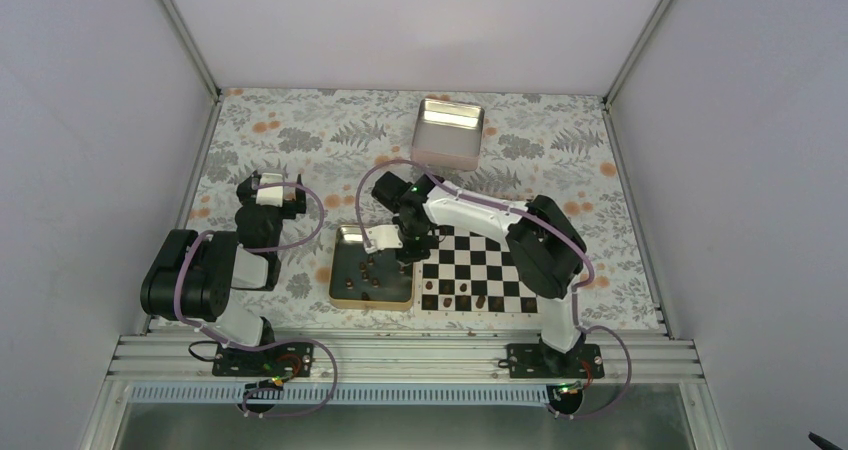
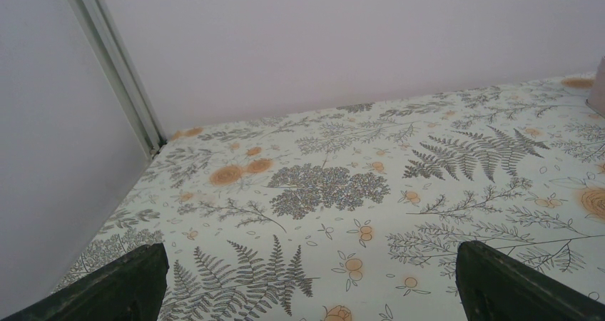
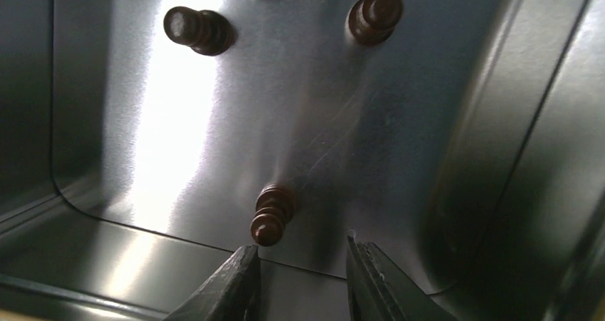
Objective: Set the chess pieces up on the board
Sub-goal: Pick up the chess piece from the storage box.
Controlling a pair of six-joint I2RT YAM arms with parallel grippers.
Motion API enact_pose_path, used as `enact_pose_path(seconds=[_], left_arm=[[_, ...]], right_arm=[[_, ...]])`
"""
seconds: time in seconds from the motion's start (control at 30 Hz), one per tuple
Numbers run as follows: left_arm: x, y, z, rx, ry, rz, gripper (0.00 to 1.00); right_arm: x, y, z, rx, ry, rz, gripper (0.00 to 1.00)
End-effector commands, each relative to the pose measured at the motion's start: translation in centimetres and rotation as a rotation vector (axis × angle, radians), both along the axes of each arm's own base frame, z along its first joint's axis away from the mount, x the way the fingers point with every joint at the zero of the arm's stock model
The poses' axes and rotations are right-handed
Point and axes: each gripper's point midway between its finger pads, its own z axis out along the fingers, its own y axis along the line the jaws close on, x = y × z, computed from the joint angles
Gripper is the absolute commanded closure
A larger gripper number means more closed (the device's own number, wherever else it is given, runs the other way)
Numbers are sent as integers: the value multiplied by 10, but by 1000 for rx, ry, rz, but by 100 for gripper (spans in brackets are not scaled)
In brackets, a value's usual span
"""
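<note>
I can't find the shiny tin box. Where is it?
In the top view, the silver tin sits at the far middle of the table, beyond the board.

One board (image 1: 490, 265), one gold-rimmed tray (image 1: 370, 304), one silver tin (image 1: 447, 160), two arms: left arm (image 1: 200, 275) and right arm (image 1: 500, 215). Dark chess pieces (image 3: 271, 214): in the tray's close view three whole, three more cut by the top edge; on the board's near rows about five, too small to count surely.
</note>
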Motion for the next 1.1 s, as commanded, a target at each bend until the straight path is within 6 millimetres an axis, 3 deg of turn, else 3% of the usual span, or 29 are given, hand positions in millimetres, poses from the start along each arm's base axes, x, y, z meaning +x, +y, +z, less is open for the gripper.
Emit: enact_pose_path(seconds=[0.0, 0.7, 0.93, 1.07], left_arm=[[1, -3, 11, 1, -48, -12, 0], [2, -2, 12, 1, -49, -11, 0], [2, -2, 12, 1, -50, -11, 0], [2, -3, 12, 1, -49, -11, 0]], right_arm=[[-8, 0, 0, -30, 24, -12, 67], [-18, 8, -24, -68, 46, 8, 68], [-12, 16, -15, -51, 27, 1, 89], [-12, 21, -2, -13, 22, 0, 94]])
